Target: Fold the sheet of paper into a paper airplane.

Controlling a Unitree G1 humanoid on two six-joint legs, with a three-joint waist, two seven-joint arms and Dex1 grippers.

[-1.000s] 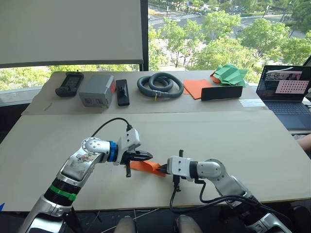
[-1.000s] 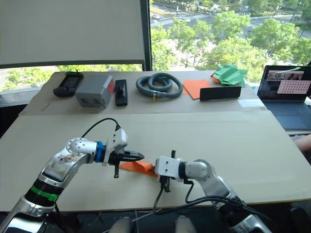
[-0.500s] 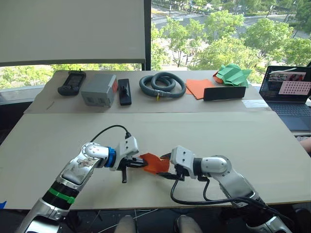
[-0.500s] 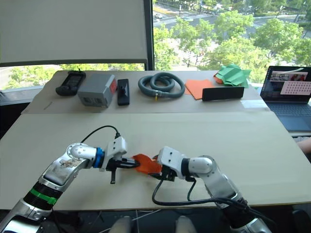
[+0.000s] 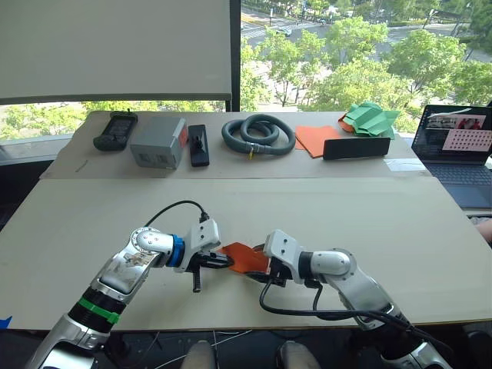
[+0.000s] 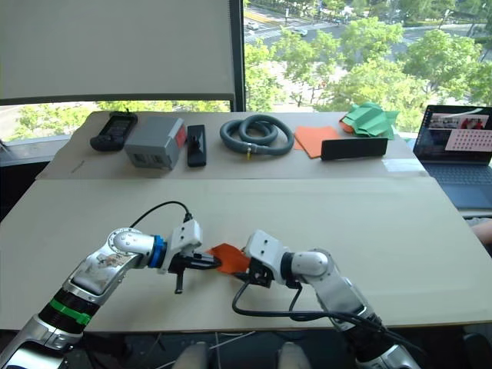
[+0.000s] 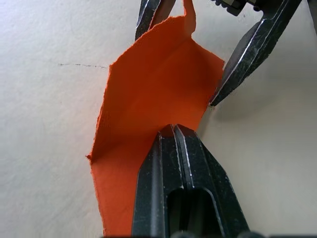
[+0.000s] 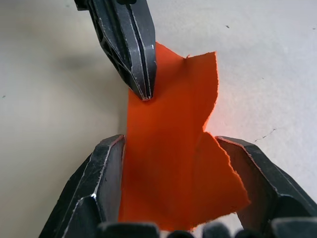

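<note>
The orange sheet of paper [image 5: 244, 256] lies near the table's front edge, creased and folded into a rough, uneven wedge. From the left, my left gripper [image 5: 227, 261] is shut on its near end; the left wrist view shows the closed tips [image 7: 171, 130] pinching the paper [image 7: 153, 94]. My right gripper [image 8: 169, 141] comes in from the right and stands open. One of its fingers [image 8: 106, 173] is on each side of the paper [image 8: 171, 163], and I cannot tell whether they touch it. One paper edge curls upward.
On the back table stand a black handset [image 5: 114, 130], a grey box [image 5: 157, 142], a black device [image 5: 198, 144], a coiled hose [image 5: 257, 134], a flat orange sheet [image 5: 315, 138], a green folded paper pile [image 5: 370, 120] and a black bar [image 5: 355, 147]. A laptop [image 5: 460, 150] sits at the right.
My right gripper has opened and let go of the paper's right end. The paper, a flat narrow strip before, now stands wider and curled. Both grippers shifted slightly.
</note>
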